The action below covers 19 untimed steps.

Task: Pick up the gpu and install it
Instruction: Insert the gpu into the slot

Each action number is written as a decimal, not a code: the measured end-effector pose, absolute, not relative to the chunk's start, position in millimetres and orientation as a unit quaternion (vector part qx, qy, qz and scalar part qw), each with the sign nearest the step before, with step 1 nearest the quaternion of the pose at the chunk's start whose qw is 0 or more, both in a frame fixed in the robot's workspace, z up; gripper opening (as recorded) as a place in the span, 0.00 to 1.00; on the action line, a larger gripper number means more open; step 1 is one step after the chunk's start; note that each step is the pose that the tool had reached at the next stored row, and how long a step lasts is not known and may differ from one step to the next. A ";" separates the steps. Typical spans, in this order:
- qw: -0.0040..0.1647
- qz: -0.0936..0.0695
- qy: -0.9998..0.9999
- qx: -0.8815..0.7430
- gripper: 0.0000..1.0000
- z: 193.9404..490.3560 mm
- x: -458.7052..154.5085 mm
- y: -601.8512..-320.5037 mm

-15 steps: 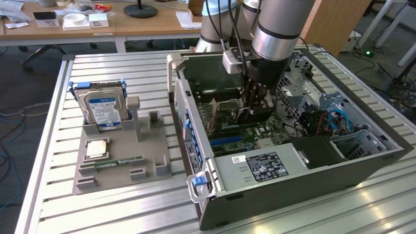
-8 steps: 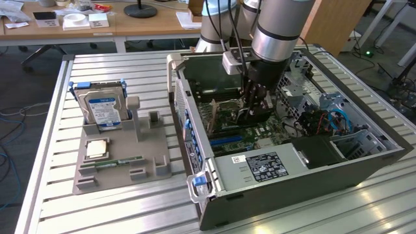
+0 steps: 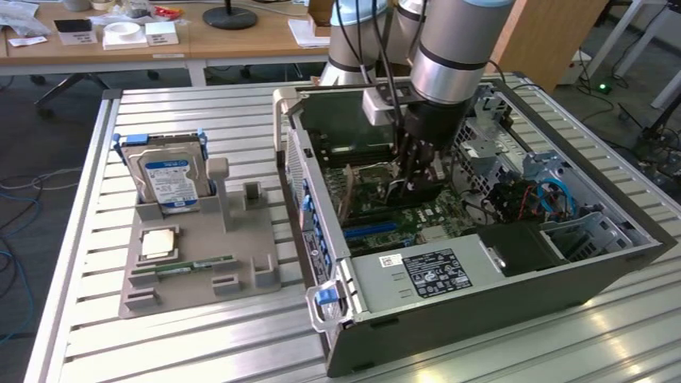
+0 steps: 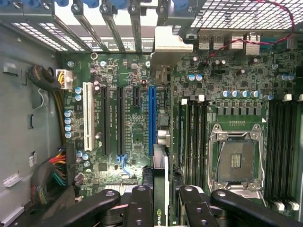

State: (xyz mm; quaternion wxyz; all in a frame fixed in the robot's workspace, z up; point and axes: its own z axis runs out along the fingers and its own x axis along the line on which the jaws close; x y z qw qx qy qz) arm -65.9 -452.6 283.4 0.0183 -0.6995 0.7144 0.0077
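Gripping the gpu (image 4: 160,191) edge-on, gripper (image 4: 163,201) clamped against both its faces, low inside the open computer case (image 3: 479,303). Hanging over the motherboard (image 4: 142,71), lined up just beside the blue slot (image 4: 151,118); cannot tell whether touching. Little room either way: black slots (image 4: 118,118) on one side, memory slots (image 4: 191,137) on the other. Hemmed in by case walls at three and nine o'clock in the exterior view. Well apart at nine o'clock from the case: hard drive (image 3: 171,179) upright in a grey holder (image 3: 239,247), memory stick (image 3: 197,265) lying at the drive's six o'clock.
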 end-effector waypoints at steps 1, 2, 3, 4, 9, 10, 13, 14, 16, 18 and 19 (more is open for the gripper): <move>0.018 0.008 0.714 -0.700 0.26 282.8 -65.9 -452.6; 0.018 0.008 0.714 -0.700 0.26 282.7 -65.9 -452.7; 0.018 0.008 0.714 -0.700 0.26 282.8 -66.0 -452.7; 0.018 0.008 0.714 -0.699 0.26 282.8 -66.0 -452.7; 0.018 0.008 0.714 -0.699 0.26 282.5 -72.9 -452.6; 0.018 0.008 0.714 -0.699 0.26 282.4 -75.1 -452.7; 0.018 0.007 0.714 -0.699 0.26 282.0 -78.0 -452.6; 0.018 0.007 0.714 -0.699 0.26 281.8 -78.0 -452.6; 0.018 0.008 0.714 -0.699 0.26 281.2 -78.0 -453.0; 0.018 0.008 0.714 -0.700 0.26 281.0 -78.0 -454.5; 0.018 0.008 0.714 -0.699 0.26 281.0 -78.0 -454.7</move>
